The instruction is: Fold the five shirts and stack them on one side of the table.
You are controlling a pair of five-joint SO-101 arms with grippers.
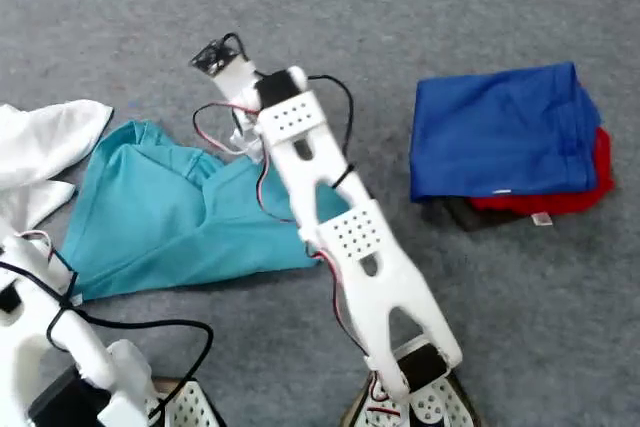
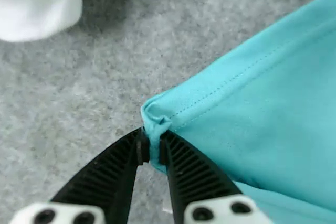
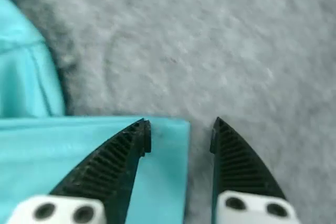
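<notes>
- The white shirt (image 1: pixel 40 142) lies crumpled beyond the tips of the left jaws. A strip of bare bench (image 2: pixel 79 103) runs between it and the corner those jaws hold.
- The left arm (image 1: pixel 60 347) stands at the near left edge. Its jaws are clenched on a bunched corner of the teal shirt (image 2: pixel 262 108), with the pinched cloth sticking up just past the tips.
- The teal shirt (image 1: pixel 170 217) is spread unfolded between the two sets of jaws. Its near left corner is in the left jaws and its far right part lies under the right arm (image 1: pixel 340 227).
- The right jaws are released and spread wide over a squared corner of the teal shirt (image 3: pixel 52 145). One jaw is above the cloth and the other above bare bench, with the shirt's edge running between them. Whether either tip touches the cloth cannot be told.
- Well to the right of the right jaws sits the folded stack. The blue shirt (image 1: pixel 500 132) is on top, a red shirt (image 1: pixel 560 197) shows under its near and right edges, and a dark shirt (image 1: pixel 455 212) shows at the near left corner.
</notes>
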